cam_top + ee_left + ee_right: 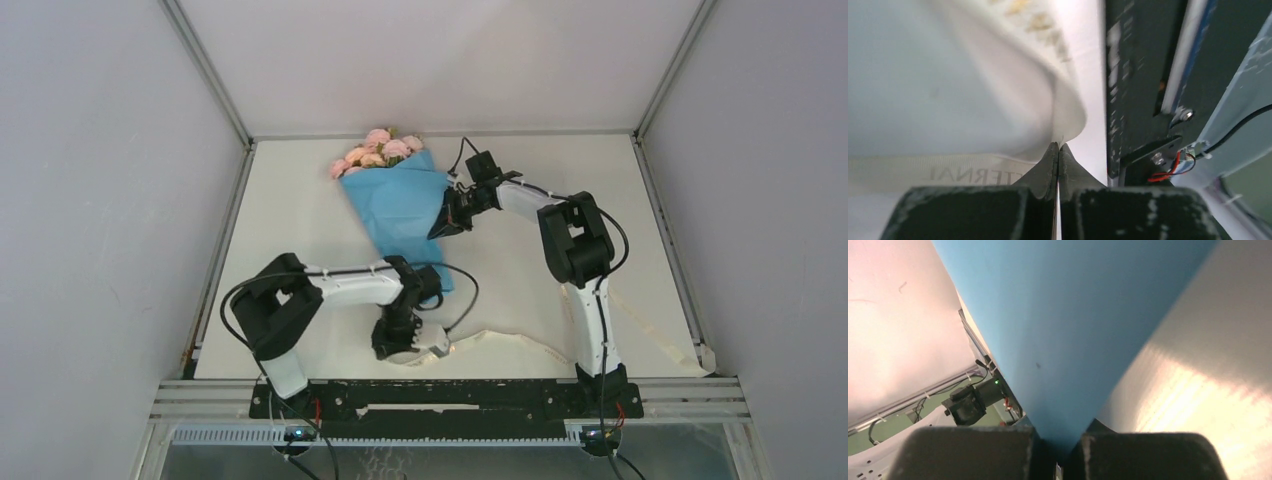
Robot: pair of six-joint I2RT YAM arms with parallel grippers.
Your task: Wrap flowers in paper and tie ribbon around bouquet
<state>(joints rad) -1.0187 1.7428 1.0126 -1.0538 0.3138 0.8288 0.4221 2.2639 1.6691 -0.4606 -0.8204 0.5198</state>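
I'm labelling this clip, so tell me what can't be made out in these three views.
Top view: stems of the flowers, hidden inside the paper.
Top view: what the left gripper pinches, covered by its own wrist.
Left wrist view: the ribbon lettering, blurred and partly cut off by the fingers.
Right wrist view: the flowers, blocked by the paper filling the frame.

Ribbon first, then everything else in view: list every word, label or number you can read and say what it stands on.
"TERNA": part of a word, faint, on the lower strip of the ribbon in the left wrist view; the letters on either side are blurred or hidden.
Gold lettering on the ribbon's upper fold: too blurred to read.
Ribbon print in the top view: too small to read.
Paper: no print visible.
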